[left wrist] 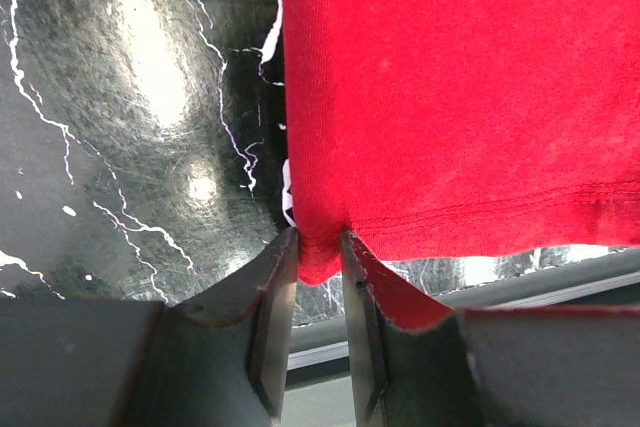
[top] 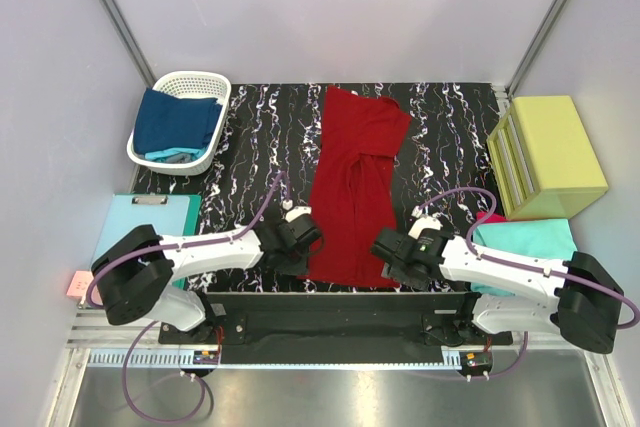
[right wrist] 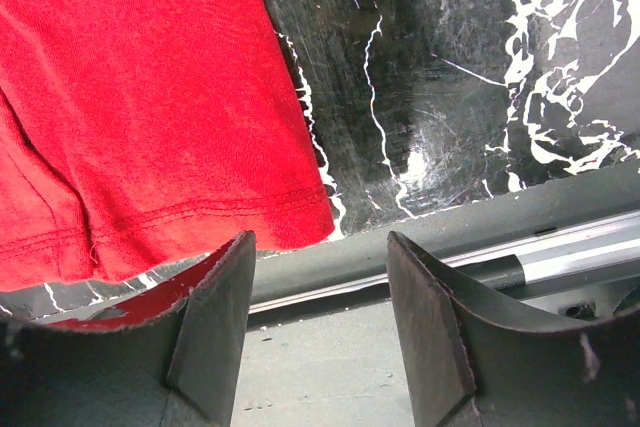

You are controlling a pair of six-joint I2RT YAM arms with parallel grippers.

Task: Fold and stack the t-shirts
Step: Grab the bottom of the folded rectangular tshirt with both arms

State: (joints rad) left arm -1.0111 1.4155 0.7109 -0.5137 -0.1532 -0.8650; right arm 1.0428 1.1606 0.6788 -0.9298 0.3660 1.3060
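A dark red t-shirt (top: 355,182) lies lengthwise on the black marbled table (top: 260,137), partly folded, with its hem toward me. My left gripper (top: 308,237) is at the shirt's near-left corner. In the left wrist view that gripper (left wrist: 320,237) is shut on the bunched hem corner of the red cloth (left wrist: 450,97). My right gripper (top: 383,245) is at the near-right corner. In the right wrist view it (right wrist: 320,242) stands open and empty, with the red hem (right wrist: 140,97) just ahead and to the left of its fingers.
A white basket (top: 215,82) at the back left holds navy blue and teal shirts (top: 175,122). A yellow-green box (top: 545,157) stands at the right, with a folded teal shirt (top: 525,239) over a magenta one (top: 490,217) in front of it. A pale-blue clipboard (top: 145,217) lies at the left.
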